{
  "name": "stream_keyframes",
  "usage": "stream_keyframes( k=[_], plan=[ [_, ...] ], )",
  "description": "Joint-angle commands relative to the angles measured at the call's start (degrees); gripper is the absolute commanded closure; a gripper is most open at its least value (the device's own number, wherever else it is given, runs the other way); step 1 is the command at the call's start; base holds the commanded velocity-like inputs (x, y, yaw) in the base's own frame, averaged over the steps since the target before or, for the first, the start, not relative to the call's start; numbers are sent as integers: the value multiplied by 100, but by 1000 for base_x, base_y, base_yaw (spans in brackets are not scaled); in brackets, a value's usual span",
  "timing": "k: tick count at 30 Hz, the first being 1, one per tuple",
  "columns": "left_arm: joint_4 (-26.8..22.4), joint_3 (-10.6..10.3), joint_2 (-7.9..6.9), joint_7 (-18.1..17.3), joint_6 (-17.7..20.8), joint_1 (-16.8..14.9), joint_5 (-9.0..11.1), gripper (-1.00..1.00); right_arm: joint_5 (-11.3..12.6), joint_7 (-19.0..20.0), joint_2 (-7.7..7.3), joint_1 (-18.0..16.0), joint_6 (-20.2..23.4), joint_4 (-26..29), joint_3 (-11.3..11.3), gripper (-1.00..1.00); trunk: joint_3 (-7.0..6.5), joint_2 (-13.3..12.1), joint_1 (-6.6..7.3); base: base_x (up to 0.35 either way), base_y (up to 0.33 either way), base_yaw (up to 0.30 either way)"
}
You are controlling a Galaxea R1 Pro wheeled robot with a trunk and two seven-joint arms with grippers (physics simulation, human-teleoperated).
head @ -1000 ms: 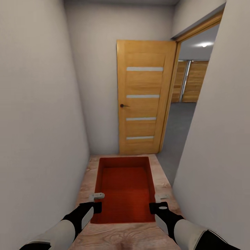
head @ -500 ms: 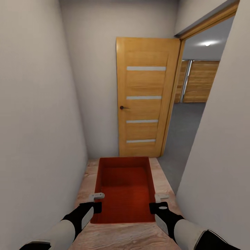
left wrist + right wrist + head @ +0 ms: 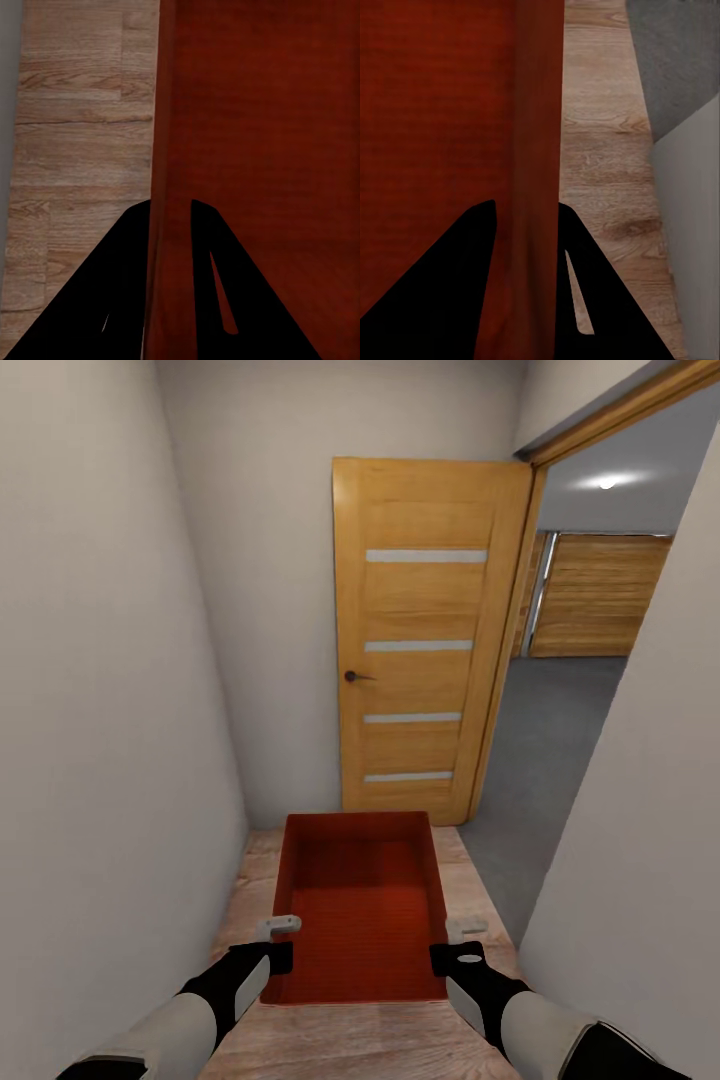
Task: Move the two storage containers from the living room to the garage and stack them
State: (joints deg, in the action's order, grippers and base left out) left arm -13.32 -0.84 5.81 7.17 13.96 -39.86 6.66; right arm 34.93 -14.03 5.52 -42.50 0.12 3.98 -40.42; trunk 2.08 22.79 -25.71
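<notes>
Your left gripper (image 3: 282,938) and right gripper (image 3: 462,942) each clamp a side wall of the storage container (image 3: 362,905), its underside hidden, above wood-plank flooring (image 3: 340,1045); grey garage floor (image 3: 545,750) lies beyond the striped door (image 3: 425,640).

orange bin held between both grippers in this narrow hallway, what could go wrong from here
1. The storage container is held only by its side walls, the left gripper on one and the right gripper on the other; an uneven arm move could let it slip or tilt.
2. The passage is tight: turning right through the doorway could clip the right wall.
3. The open wooden door stands straight ahead; going too far forward could bump the container into it.
</notes>
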Motion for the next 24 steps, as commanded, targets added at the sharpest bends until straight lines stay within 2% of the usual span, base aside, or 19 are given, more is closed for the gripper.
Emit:
stream_keyframes(
  k=[1, 24],
  plan=[
    [-30, 5, -10, 65, 39, -5, -15, 100, 93, -38, -7, -4, -2, -20, -4, 100, 13, 13, -7, 323, 0, 0],
    [-30, 5, -10, 65, 37, -5, -15, 100, 93, -38, -7, -4, 2, -20, -6, 100, 13, 13, -7, 323, 0, 0]
  ],
)
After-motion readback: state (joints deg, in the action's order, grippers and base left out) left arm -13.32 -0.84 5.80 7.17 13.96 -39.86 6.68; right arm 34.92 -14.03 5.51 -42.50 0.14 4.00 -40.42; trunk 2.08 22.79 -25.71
